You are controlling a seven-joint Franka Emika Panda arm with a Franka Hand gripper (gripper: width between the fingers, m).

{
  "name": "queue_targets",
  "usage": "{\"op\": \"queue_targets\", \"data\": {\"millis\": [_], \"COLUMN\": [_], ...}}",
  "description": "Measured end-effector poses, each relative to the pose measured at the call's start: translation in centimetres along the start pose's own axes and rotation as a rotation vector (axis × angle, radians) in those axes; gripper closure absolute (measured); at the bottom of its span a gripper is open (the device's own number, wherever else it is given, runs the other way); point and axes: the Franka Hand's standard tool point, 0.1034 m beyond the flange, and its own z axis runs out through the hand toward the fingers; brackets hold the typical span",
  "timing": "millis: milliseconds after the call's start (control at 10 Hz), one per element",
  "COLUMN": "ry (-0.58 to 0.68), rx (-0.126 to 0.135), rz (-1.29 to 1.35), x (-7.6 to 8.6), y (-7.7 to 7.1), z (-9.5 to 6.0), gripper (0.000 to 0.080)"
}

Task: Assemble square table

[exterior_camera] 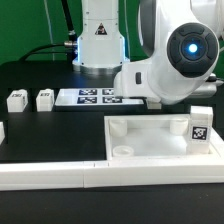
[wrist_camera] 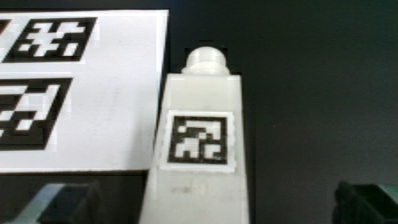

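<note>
Nearest the exterior camera, one long thin white border rail [exterior_camera: 50, 178] along the front of the black table [exterior_camera: 50, 135]. Just behind it, toward the exterior view's right, one square table top [exterior_camera: 160, 143], flat on the table with rim up, two round corner sockets [exterior_camera: 120, 126] showing on the side toward the exterior view's left. At the top's right edge, one upright white tagged block [exterior_camera: 200, 128]; leg or not, cannot tell. Farther back at the exterior view's left, two small legs [exterior_camera: 17, 99] side by side, a gap between them, near one marker board [exterior_camera: 92, 97]. Right end of that board blocked by the bulky white arm [exterior_camera: 170, 65], pincer hidden there too. In the wrist view, one leg [wrist_camera: 199, 130] lying flat on the table just beside the marker board, rounded peg end pointing away from the pincer [wrist_camera: 205, 208], one tag facing up. Pincer spread wide, one dark fingertip [wrist_camera: 365, 197] on each side of the leg, clear of its sides, clamped on nothing.
</note>
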Motion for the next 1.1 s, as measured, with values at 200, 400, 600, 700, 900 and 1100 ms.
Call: {"op": "queue_targets", "data": {"millis": [200,400,600,700,900,1100], "ry": [-0.006,-0.007,-0.008,-0.008,-0.008,-0.008], "rx": [-0.002,0.0,0.0,0.001,0.001,0.001], "rz": [0.001,0.002,0.003,0.003,0.003,0.003], "x": [-0.2,-0.18,-0.17,-0.17,-0.17,-0.16], "y": [0.04,0.11,0.14,0.16,0.17,0.2], "z": [0.57,0.61,0.62,0.62,0.62,0.61], "gripper": [0.0151,0.0274,0.0511,0.0511,0.051,0.051]}}
